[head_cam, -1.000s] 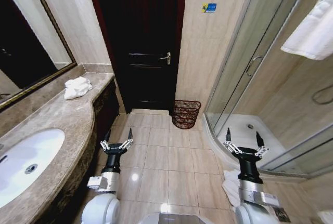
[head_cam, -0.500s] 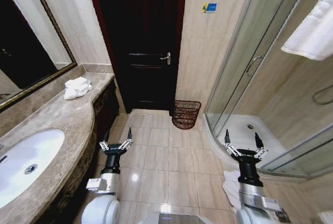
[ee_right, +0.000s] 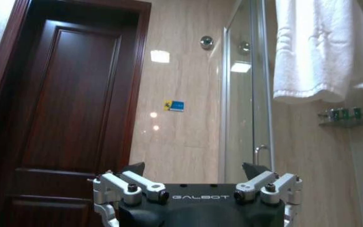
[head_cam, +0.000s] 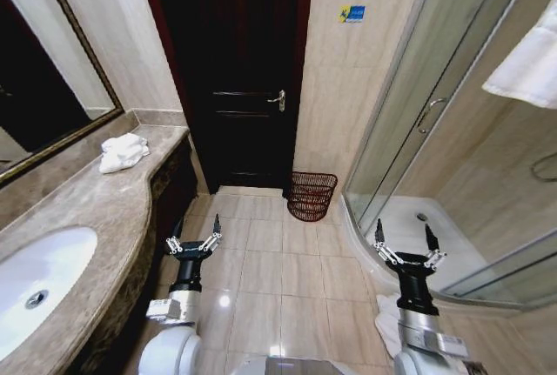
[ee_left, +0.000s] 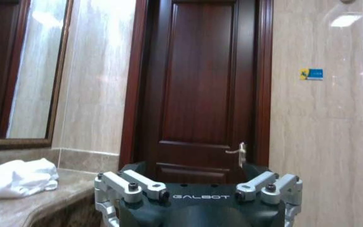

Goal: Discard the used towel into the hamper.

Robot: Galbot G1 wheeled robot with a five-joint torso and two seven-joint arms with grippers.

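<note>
While both my arms are held out over the floor tiles, I judge the job at its very start: nothing is picked up yet. At the upper left of the head view, a crumpled white towel [head_cam: 123,151] lies on the marble counter [head_cam: 96,210] near the mirror, well apart from me; the left wrist view has it at its lower left. My left gripper [head_cam: 193,237] sits at lower centre-left, fingers spread apart and empty, beside the counter's dark front. The hamper [head_cam: 312,195] stands on the floor at mid-frame, against the wall between the dark door [head_cam: 231,70] and the glass shower [head_cam: 418,131]. My right gripper [head_cam: 406,246] at lower right is likewise spread and empty. Next, I reckon, I must drive forward, nearer to that towel.
</note>
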